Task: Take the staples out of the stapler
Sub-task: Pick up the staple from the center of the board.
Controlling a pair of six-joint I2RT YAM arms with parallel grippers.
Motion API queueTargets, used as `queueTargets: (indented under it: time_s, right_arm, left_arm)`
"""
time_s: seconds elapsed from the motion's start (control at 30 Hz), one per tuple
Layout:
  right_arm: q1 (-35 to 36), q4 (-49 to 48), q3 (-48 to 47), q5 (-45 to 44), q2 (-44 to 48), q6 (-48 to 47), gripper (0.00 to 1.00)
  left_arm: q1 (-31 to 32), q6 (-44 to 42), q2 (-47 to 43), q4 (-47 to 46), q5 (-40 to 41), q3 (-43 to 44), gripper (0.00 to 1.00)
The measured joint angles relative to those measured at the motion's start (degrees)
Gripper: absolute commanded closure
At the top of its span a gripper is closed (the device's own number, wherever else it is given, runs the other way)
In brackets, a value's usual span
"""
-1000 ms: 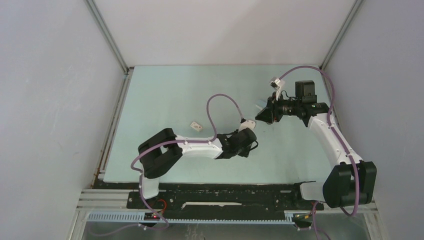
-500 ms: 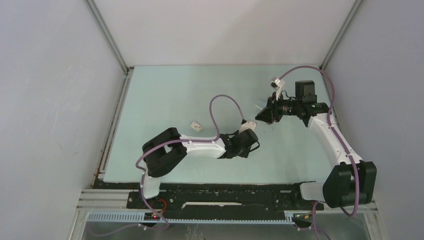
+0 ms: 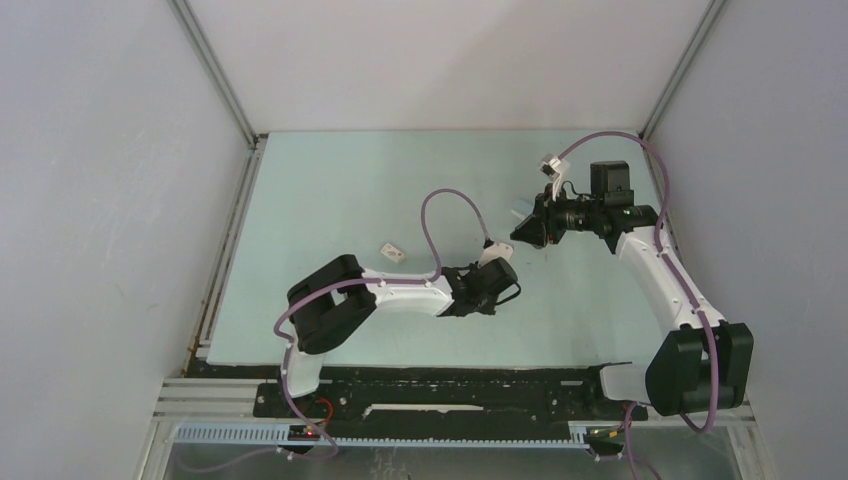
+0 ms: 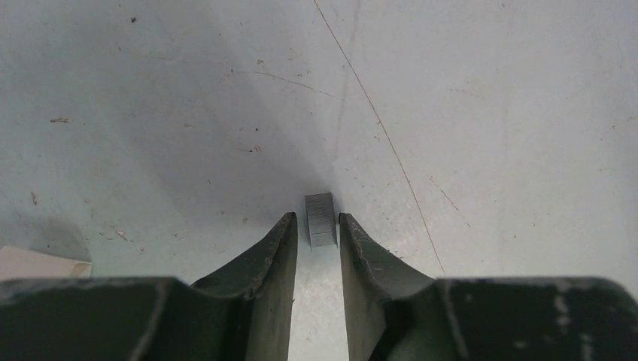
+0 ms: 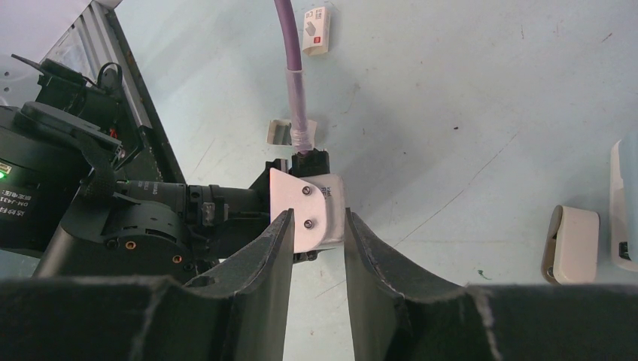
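Your left end effector (image 4: 317, 226) stands narrow astride a short grey strip of staples (image 4: 321, 218) lying on the pale surface (image 4: 481, 113), a sliver of gap showing, so not yet pinched. This looks like the pick-up step: next, close gently, squarely, then lift. Farther off, the right end effector (image 5: 316, 226) hangs part open, empty; what seems the stapler (image 5: 626, 199) lies off to its side.

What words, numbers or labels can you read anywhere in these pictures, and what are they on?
No text reads clearly.
On the labelled box: a red patch and dark print, too small to read.
On the left arm's housing: white lettering, too blurred to read.
The top and left wrist views show no text.
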State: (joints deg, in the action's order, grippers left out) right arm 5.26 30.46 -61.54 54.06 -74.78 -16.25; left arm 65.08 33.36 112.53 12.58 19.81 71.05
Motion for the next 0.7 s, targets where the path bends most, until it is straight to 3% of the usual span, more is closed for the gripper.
queueTargets:
  time_s: [0.7]
  right_arm:
    - [0.00, -0.02, 0.00, 0.00, 0.00, 0.09, 0.61]
  left_arm:
    - [0.94, -0.46, 0.00, 3.04, 1.05, 0.79, 0.68]
